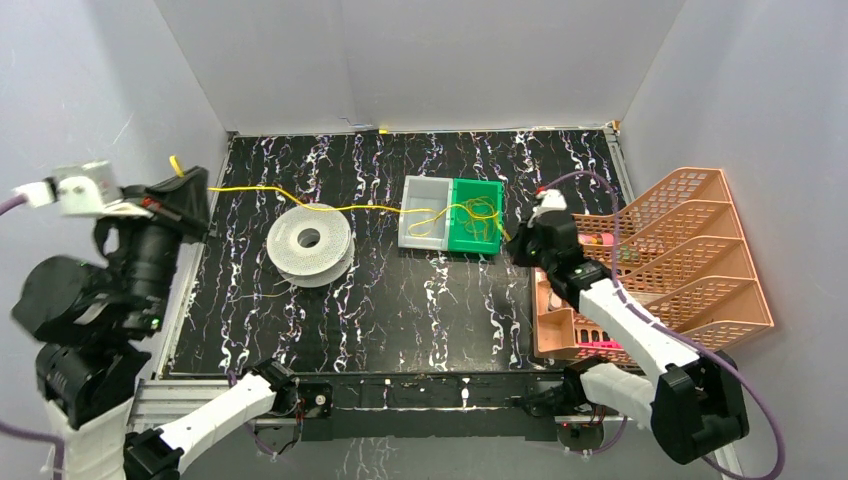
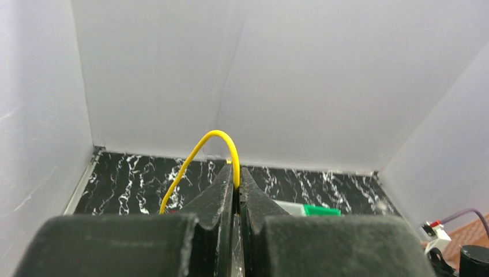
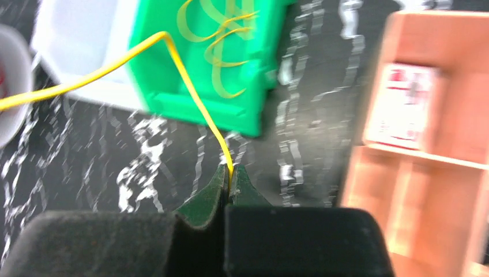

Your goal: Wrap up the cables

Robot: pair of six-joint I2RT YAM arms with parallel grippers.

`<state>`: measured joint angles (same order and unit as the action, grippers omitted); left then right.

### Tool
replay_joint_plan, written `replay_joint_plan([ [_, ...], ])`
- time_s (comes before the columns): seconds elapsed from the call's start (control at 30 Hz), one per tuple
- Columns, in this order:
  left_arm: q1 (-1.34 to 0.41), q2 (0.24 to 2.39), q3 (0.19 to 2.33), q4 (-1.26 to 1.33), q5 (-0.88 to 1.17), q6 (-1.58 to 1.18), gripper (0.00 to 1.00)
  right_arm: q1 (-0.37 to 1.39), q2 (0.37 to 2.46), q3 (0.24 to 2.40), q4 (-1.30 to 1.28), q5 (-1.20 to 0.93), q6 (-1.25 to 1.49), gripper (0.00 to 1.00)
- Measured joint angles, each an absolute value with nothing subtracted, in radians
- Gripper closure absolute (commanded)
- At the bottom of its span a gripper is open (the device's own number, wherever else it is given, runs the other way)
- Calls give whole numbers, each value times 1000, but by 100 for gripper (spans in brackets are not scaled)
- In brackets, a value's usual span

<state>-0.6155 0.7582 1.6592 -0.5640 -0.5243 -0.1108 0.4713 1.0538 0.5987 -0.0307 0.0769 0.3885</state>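
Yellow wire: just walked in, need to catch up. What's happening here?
Both grippers are shut on what looks like one yellow cable. The left gripper holds an end raised at the table's left edge, and the right gripper pinches it beside the green bin. It runs over the white spool, not yet wound.

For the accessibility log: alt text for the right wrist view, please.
Right gripper shut on a yellow cable, which rises up-left across a green bin holding more cable loops, beside a white bin. Orange rack at right; black marbled table below.
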Motion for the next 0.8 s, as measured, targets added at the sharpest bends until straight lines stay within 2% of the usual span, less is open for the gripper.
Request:
replay_joint_plan([
  [0.23, -616, 655, 1659, -526, -586, -79, 100, 120, 1161, 712, -161, 149, 424, 100],
  [0.4, -623, 599, 1663, -532, -616, -44, 100, -39, 1226, 719, -123, 110, 524, 100],
  [0.43, -629, 586, 1667, -533, -613, -44, 100, -44, 1225, 722, -120, 108, 530, 90],
  [0.47, -635, 582, 1670, -537, -608, -44, 100, -58, 1225, 724, -121, 118, 532, 63],
  [0.5, -645, 583, 1678, -560, -566, -44, 100, -74, 1218, 724, -128, 128, 539, 56],
  [0.63, -648, 630, 1689, -591, -394, -63, 100, -76, 1115, 724, -151, 62, 524, 44],
  [0.8, -650, 735, 1696, -612, -212, -89, 100, -76, 1017, 742, -178, -47, 515, 39],
])
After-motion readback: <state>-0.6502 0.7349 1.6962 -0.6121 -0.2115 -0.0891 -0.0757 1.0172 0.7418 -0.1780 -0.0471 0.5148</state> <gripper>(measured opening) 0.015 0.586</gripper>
